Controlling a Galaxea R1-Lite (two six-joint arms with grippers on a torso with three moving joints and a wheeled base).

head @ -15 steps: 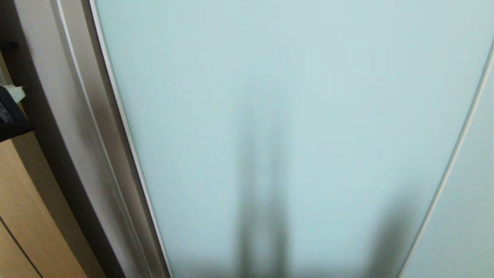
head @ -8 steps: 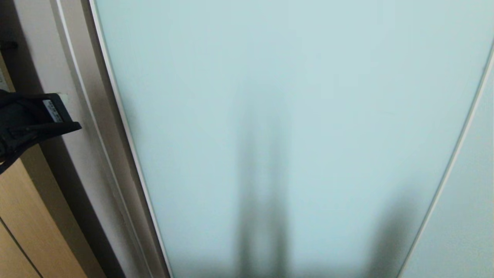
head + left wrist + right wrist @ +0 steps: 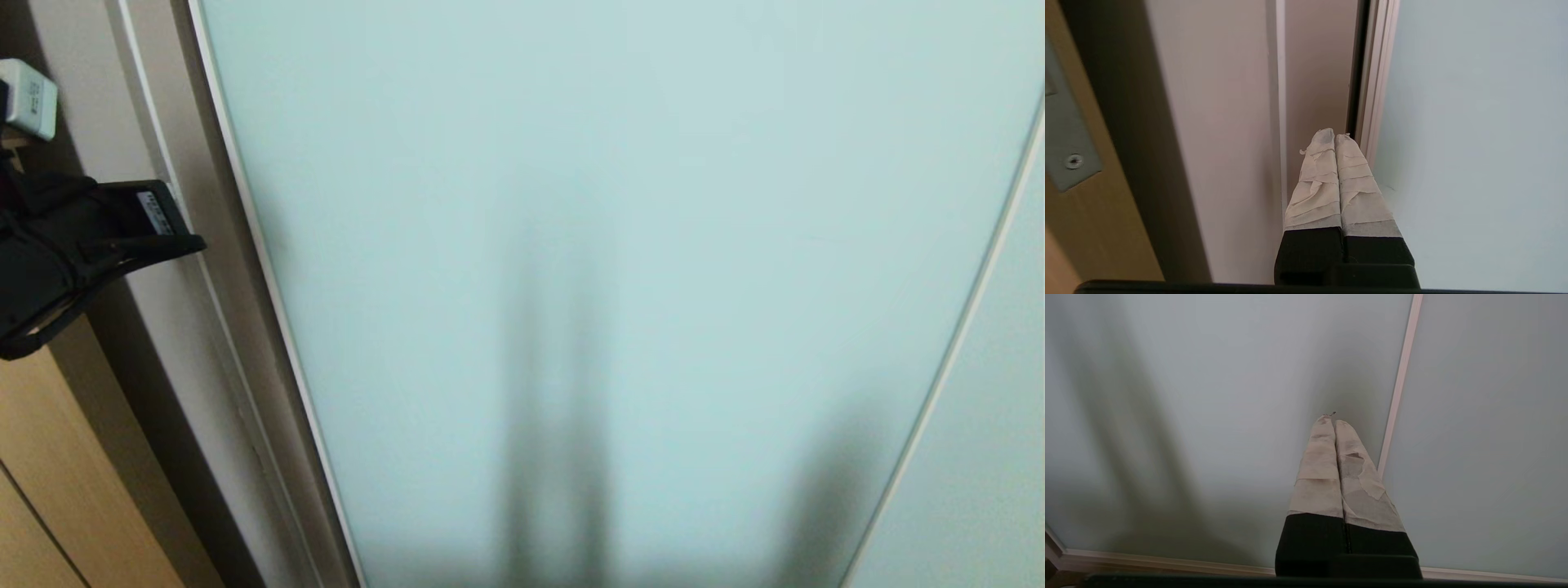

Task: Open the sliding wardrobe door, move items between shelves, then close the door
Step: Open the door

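The sliding wardrobe door (image 3: 612, 245), frosted pale blue-green glass, fills the head view and stands closed; its thin silver frame (image 3: 269, 286) runs down the left. My left arm's black wrist (image 3: 90, 245) reaches in from the left edge, just short of that frame. In the left wrist view my left gripper (image 3: 1334, 136) is shut and empty, its taped fingertips (image 3: 1323, 141) close to the dark slit beside the door frame (image 3: 1374, 81). My right gripper (image 3: 1334, 421) is shut and empty, pointing at the glass (image 3: 1208, 396). The items and the shelves are hidden behind the door.
A beige wardrobe side panel (image 3: 106, 147) borders the door on the left. Beyond it is a tan wooden door (image 3: 1090, 212) with a grey metal latch plate (image 3: 1067, 151). A second frosted panel (image 3: 988, 457) lies to the right, past a silver strip (image 3: 1398, 388). A bottom rail (image 3: 1147, 561) runs below.
My left arm has come into the head view from the left edge and moved right toward the door's frame. The door and the right gripper have not moved.
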